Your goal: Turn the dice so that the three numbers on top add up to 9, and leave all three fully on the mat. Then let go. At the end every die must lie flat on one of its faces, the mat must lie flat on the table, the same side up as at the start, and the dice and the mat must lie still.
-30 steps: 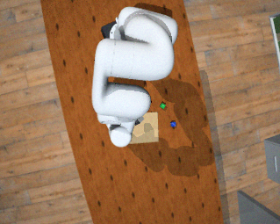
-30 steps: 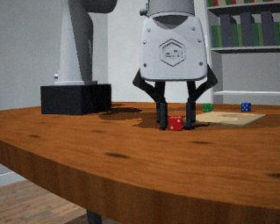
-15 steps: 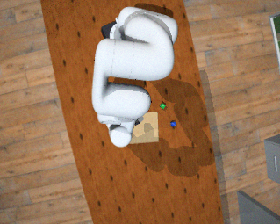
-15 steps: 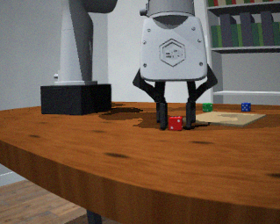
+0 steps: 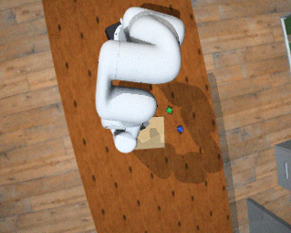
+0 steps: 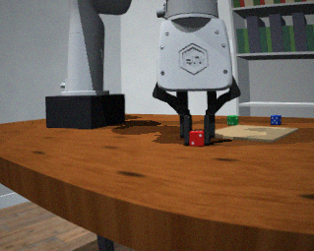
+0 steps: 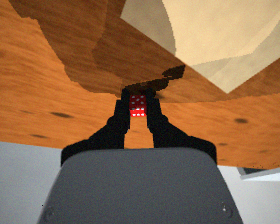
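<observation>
A red die sits on the wooden table, off the tan mat and a little to its near side. My gripper is lowered around it, and both fingers press on its sides. In the wrist view the red die sits between the fingertips, with the mat beyond it. A green die and a blue die lie on the table beyond the mat, not on it. From above, the green die and blue die lie beside the mat. The arm hides the red die there.
The arm's black base block stands at the back left of the table. A bookshelf stands behind the table on the right. Grey cabinets stand on the floor beside the table.
</observation>
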### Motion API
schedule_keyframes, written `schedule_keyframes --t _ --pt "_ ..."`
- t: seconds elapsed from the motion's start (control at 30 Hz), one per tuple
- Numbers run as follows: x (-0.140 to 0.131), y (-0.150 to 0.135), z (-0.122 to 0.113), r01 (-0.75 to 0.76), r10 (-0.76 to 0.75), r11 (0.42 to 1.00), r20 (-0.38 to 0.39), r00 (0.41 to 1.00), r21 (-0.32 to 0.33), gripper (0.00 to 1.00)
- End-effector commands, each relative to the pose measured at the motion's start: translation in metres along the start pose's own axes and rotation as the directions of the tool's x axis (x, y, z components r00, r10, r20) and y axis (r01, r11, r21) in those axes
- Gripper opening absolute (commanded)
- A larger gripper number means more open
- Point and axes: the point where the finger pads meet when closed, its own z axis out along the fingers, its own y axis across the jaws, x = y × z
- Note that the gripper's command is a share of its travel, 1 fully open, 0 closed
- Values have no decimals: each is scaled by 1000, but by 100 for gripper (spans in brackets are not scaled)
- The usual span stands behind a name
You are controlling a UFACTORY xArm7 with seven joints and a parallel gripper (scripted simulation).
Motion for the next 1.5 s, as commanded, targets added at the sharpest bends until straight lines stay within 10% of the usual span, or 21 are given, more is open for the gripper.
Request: schedule_keyframes --t 0.0,1.1,1.47 --pt "-1 1 -1 0 0 1000 2 1000 -3 15" --pt "-1 1 -4 0 0 1000 2 1000 -3 15" --pt "-1 1 -73 0 0 1000 2 1000 -3 15"
